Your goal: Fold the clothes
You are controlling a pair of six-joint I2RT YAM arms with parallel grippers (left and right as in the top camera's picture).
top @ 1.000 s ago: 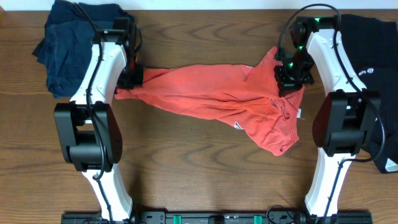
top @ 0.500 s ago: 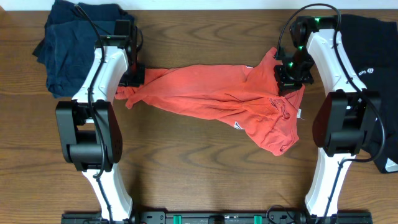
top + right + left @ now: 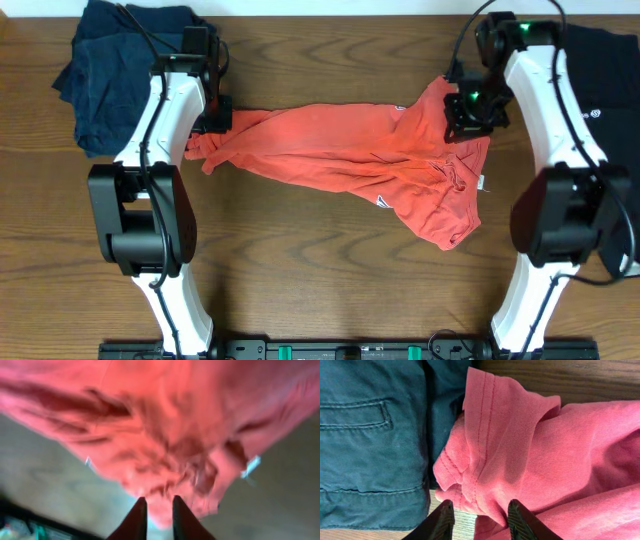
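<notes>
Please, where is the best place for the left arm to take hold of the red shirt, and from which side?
Likely the sleeve cuff at the left end of the shirt. Its stitched hem stands up in a fold with free edges, so come from above, fingers astride the hem, clear of the blue clothes beside it.

We look down on a brown wooden table [image 3: 320, 280], its grain running left to right across the frame. A black rail [image 3: 240, 349] with green fittings [image 3: 287, 352] lines the bottom edge. In the left wrist view, the table [image 3: 580, 380] fills the upper right corner.
</notes>
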